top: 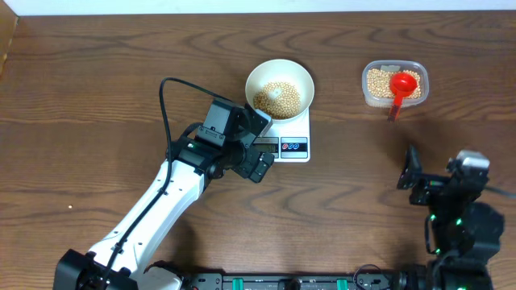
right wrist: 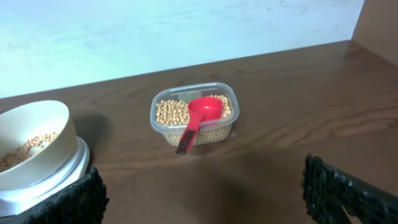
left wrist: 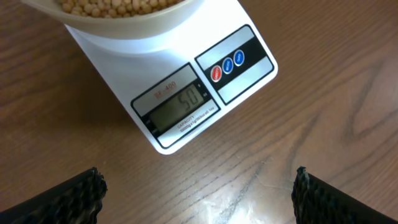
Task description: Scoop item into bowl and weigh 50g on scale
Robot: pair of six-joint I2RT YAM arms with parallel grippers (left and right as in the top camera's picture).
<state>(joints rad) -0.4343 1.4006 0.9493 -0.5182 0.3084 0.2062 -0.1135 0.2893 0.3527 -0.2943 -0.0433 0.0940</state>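
Beans (top: 278, 98) sit in the bowl (top: 307, 79) on the scale (top: 300, 129), display looking like 50. Left claw (left wrist: 199, 193) hangs wide at the scale's 7 o'clock, right claw (right wrist: 202, 186) wide and empty. Hard, rolly little things, I'd say: lift them with the scoop (right wrist: 202, 112), gripped by its handle, in the tub (right wrist: 231, 93) at 3 o'clock.
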